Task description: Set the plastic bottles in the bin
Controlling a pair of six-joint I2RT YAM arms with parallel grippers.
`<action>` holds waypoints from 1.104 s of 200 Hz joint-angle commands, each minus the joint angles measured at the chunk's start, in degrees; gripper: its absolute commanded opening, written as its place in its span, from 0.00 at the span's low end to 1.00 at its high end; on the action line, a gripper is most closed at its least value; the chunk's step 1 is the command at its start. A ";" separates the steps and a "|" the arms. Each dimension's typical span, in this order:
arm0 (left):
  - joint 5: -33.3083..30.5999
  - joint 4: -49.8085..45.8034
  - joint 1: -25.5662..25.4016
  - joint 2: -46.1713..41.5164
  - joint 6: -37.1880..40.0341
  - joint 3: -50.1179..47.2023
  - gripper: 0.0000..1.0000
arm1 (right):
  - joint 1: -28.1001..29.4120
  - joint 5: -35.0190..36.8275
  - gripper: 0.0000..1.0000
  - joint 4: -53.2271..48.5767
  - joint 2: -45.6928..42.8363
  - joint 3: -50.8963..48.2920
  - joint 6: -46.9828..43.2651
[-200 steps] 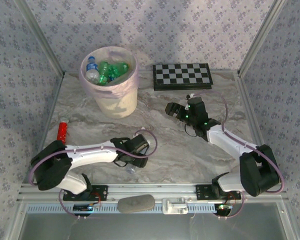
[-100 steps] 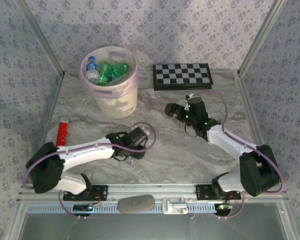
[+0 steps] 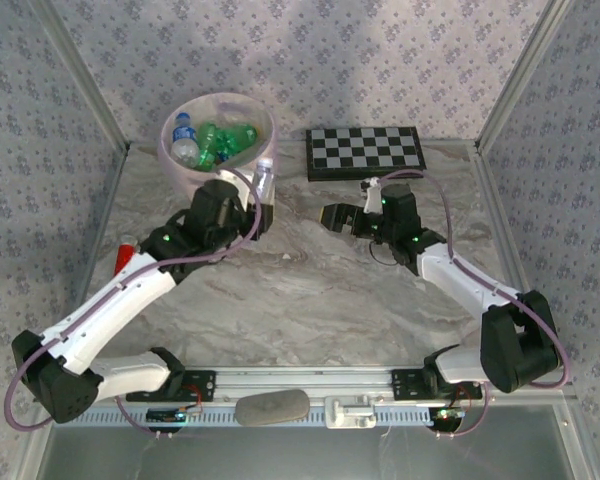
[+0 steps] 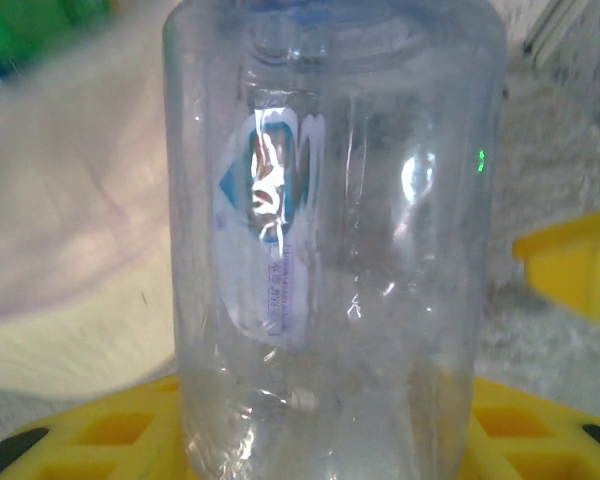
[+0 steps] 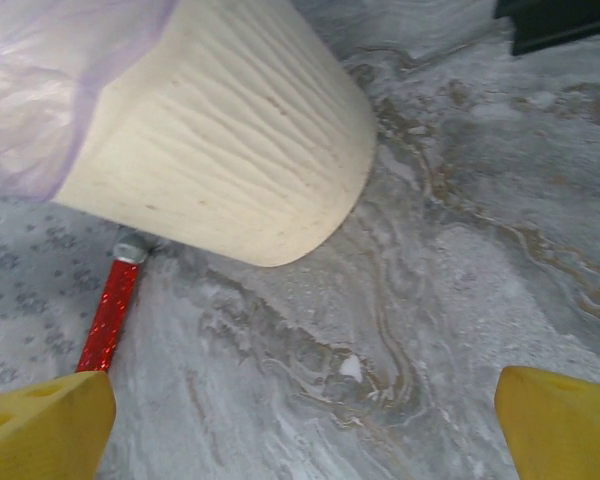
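My left gripper (image 3: 259,209) is shut on a clear plastic bottle (image 3: 264,182) with a blue label, held upright beside the right rim of the bin (image 3: 182,178). In the left wrist view that bottle (image 4: 330,230) stands between my yellow fingers (image 4: 70,440), with the cream bin wall (image 4: 70,300) to its left. Several green bottles (image 3: 225,138) and a clear blue-labelled one (image 3: 185,140) lie inside the pink-lined bin. My right gripper (image 3: 332,215) hovers open over the marble to the right of the bin; its fingertips (image 5: 40,430) hold nothing and the bin (image 5: 230,130) lies ahead.
A folded chessboard (image 3: 365,152) lies at the back right of the bin. A red cylinder with a grey end (image 3: 124,258) rests on the table near the left wall, also visible past the bin's base as a red cylinder (image 5: 105,320). Patterned walls enclose the table.
My left gripper closed on the clear bottle near the front of the table, lifted it and swung it up to the bin's right rim. The right gripper edged slightly toward the bin.
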 commanded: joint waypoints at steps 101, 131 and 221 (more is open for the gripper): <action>1.53 3.82 15.67 13.85 20.43 27.38 0.51 | 10.18 -9.69 0.99 0.33 5.87 10.70 -11.44; 1.88 3.02 19.63 17.97 23.43 31.44 0.51 | 11.56 -8.68 0.99 -1.79 7.37 12.96 -13.19; 2.63 -4.61 24.93 27.52 24.24 36.99 0.53 | 11.84 -6.75 0.99 -3.58 8.15 13.34 -13.28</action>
